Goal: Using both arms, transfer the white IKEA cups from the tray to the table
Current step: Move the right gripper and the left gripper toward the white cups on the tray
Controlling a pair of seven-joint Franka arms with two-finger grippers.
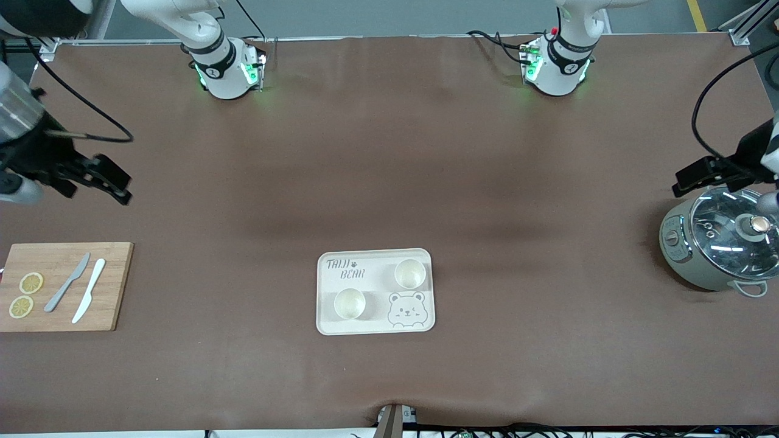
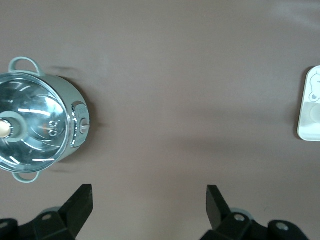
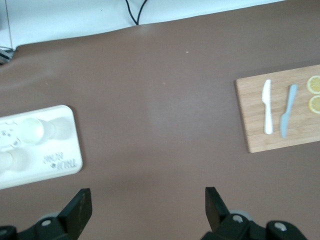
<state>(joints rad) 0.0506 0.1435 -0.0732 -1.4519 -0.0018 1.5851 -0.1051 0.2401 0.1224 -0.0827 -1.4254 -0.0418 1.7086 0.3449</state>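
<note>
Two white IKEA cups stand upright on a cream bear-printed tray (image 1: 377, 291) in the middle of the table. One cup (image 1: 349, 303) is nearer the front camera, toward the right arm's end. The other cup (image 1: 409, 273) is farther from the camera, toward the left arm's end. My left gripper (image 1: 678, 181) hangs open and empty over the table beside the pot; its wrist view shows wide jaws (image 2: 149, 192) over bare cloth. My right gripper (image 1: 125, 182) hangs open and empty at the right arm's end. Its wrist view (image 3: 147, 195) shows both cups (image 3: 32, 131) (image 3: 7, 162).
A grey-green pot with a glass lid (image 1: 724, 243) stands at the left arm's end. A wooden cutting board (image 1: 115, 286) at the right arm's end carries a grey knife (image 1: 67, 283), a white knife (image 1: 89, 290) and two lemon slices (image 1: 31, 283). A brown cloth covers the table.
</note>
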